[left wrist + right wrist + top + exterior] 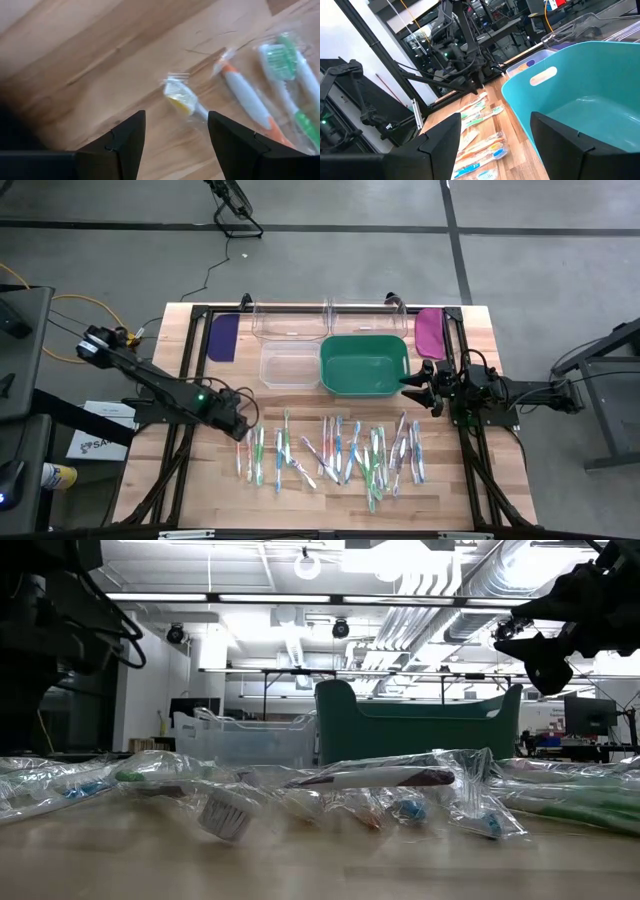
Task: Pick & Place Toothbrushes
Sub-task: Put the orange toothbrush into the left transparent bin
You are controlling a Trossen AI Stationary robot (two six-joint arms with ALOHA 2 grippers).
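Several wrapped toothbrushes (340, 452) lie flat in a loose row across the near half of the wooden table; the low view shows them in crinkled clear wrappers (380, 785). My left gripper (243, 426) hovers open over the row's left end. In the left wrist view, a wrapped brush with a yellow head (178, 96) lies between its open fingers (175, 117), with an orange-and-white brush (247, 100) and a green one (292, 87) beside it. My right gripper (412, 383) is open and raised at the right rim of the green bin (365, 365), holding nothing (495, 120).
A clear tub (290, 366) stands left of the green bin, with two more clear containers (330, 320) behind them. A purple paddle piece (222, 337) and a magenta one (430, 330) lie at the far corners. Bare wood lies between the bins and the brush row.
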